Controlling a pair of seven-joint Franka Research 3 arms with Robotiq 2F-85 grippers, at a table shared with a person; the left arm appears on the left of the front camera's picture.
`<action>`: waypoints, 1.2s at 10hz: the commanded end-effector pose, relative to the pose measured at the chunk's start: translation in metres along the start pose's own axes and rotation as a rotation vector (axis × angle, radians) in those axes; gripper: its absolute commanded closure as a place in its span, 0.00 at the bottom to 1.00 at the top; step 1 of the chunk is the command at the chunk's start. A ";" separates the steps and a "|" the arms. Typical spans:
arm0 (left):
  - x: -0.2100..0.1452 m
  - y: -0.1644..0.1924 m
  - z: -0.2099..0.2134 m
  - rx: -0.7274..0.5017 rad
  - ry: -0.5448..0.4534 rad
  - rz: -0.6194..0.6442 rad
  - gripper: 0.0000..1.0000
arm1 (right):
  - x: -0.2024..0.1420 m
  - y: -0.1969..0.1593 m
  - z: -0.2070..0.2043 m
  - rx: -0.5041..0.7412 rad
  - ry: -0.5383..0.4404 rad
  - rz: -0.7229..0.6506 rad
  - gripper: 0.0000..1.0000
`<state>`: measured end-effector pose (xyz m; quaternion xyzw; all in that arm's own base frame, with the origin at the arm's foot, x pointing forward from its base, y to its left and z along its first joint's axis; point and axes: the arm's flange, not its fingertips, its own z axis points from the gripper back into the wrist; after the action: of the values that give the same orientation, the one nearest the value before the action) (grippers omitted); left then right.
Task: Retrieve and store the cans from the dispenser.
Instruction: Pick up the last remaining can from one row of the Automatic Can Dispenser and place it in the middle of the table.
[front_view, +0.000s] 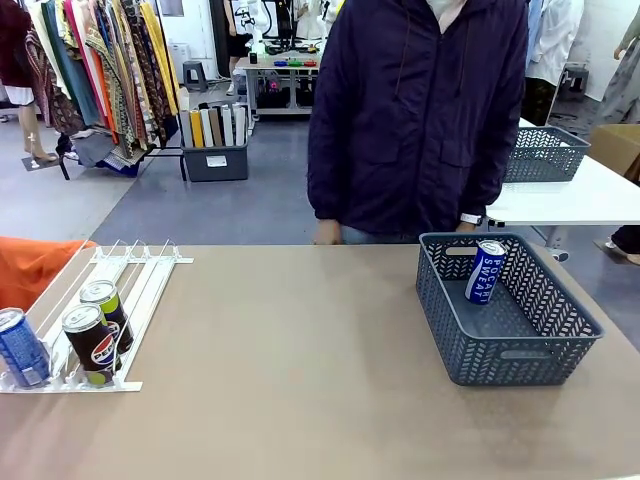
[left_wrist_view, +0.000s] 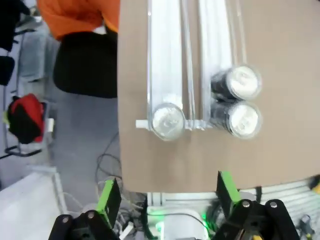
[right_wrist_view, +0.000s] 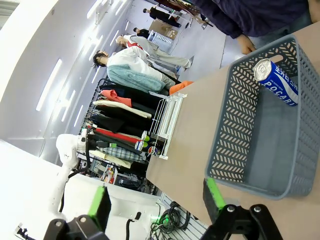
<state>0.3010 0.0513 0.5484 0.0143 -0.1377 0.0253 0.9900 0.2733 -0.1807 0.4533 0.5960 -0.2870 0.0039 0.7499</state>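
Left wrist view shows our left gripper (left_wrist_view: 168, 194) wide open and empty above three cans (left_wrist_view: 243, 119) at the low end of the dispenser (left_wrist_view: 162, 50). One blue can (front_view: 486, 271) leans in the basket (front_view: 520, 355) (one stored). Our right gripper (right_wrist_view: 157, 200) gapes empty too. Next, we think: drop down, pinch one.

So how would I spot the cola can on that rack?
At the left edge of the brown table lies a white rack with three cans at its near end. The cola can is the front one of the right-hand pair. It is black with a red, white and blue logo; the green can stands behind it, the blue can to its left.
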 end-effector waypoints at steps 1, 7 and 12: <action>-0.009 0.012 0.011 -0.086 0.010 -0.007 0.00 | 0.004 0.002 -0.001 0.021 -0.023 0.021 0.00; 0.019 0.004 -0.062 -0.076 0.048 -0.024 0.00 | 0.004 0.002 -0.001 0.021 -0.023 0.021 0.00; 0.033 -0.002 -0.116 -0.058 0.188 -0.004 0.00 | 0.004 0.002 -0.001 0.021 -0.023 0.021 0.00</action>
<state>0.3572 0.0581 0.4485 -0.0244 -0.0583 0.0127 0.9979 0.2733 -0.1807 0.4534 0.5960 -0.2870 0.0040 0.7500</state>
